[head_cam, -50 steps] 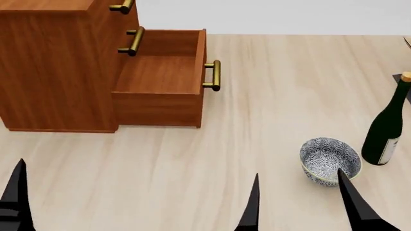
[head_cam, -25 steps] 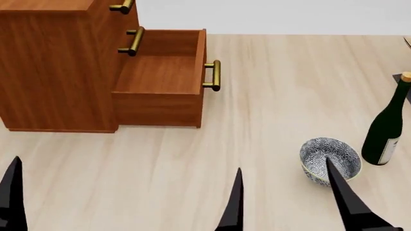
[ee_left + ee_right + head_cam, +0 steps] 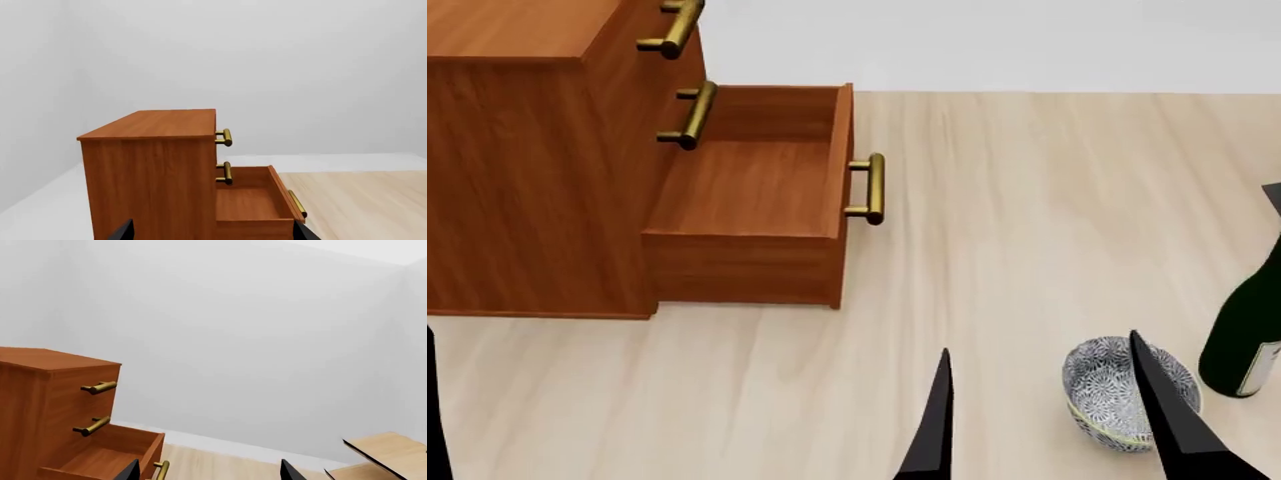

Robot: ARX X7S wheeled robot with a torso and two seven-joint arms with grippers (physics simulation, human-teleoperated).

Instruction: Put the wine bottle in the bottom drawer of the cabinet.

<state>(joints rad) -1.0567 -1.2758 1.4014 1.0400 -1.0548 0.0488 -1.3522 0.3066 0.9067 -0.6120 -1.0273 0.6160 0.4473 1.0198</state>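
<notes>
The cabinet point(image 3: 521, 170) stands at the left of the pale table. Its bottom drawer point(image 3: 747, 185) is pulled out and empty, brass handle point(image 3: 868, 188) to the right. Only the lower part of the dark green wine bottle point(image 3: 1241, 345) shows, upright at the right edge. My right gripper point(image 3: 1048, 430) is open and empty, low in front; its right finger overlaps the bowl. My left gripper point(image 3: 212, 234) is open and empty, facing the cabinet point(image 3: 153, 170) and open drawer point(image 3: 250, 202). The right wrist view shows the gripper point(image 3: 210, 472), cabinet point(image 3: 40, 400) and drawer point(image 3: 107, 455), not the bottle.
A blue-and-white patterned bowl point(image 3: 1108, 395) sits just left of the bottle. The two upper drawers are closed, handles point(image 3: 687, 115) sticking out. A pale wooden rack point(image 3: 387, 450) with a black base stands at the far right; a dark corner point(image 3: 1272, 197) shows at the right edge.
The head view has shifted: cabinet, bowl and bottle sit lower in the picture, and the bottle's neck and cork are now cut off. The right gripper's fingers stay wide apart.
</notes>
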